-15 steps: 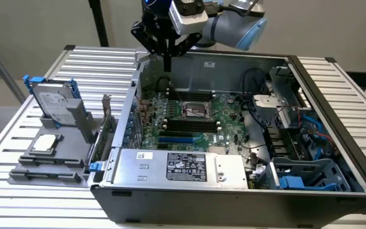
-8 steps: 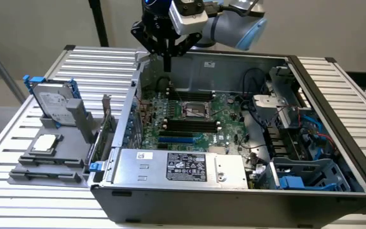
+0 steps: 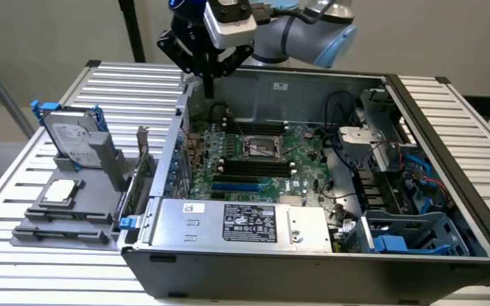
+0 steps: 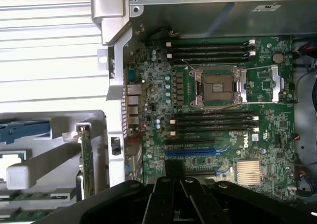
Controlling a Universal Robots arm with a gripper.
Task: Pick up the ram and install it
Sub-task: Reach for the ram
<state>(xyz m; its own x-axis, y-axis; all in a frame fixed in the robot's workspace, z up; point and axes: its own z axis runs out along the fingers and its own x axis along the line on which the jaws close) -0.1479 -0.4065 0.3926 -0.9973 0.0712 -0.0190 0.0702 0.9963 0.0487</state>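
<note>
My gripper [image 3: 208, 92] hangs shut and holds nothing, above the back left corner of the open computer case [image 3: 254, 271] in the exterior view. Its dark fingers [image 4: 168, 199] point down over the motherboard [image 4: 277, 130]. Black memory slots [image 4: 210, 122] lie bare on either side of the processor socket [image 4: 218, 87], seen from outside as memory slots [image 3: 243, 167]. A thin green strip that looks like the ram [image 4: 22, 215] sits in the grey holder [image 3: 32, 236] beside the case, well away from the gripper.
The grey holder also carries an upright hard drive [image 3: 73, 137] in a blue frame, a processor chip [image 3: 60, 191] and an upright expansion card [image 4: 87, 159]. A power supply [image 3: 240, 223] fills the case front. Drive cages and cables [image 3: 398, 191] crowd the exterior view's right.
</note>
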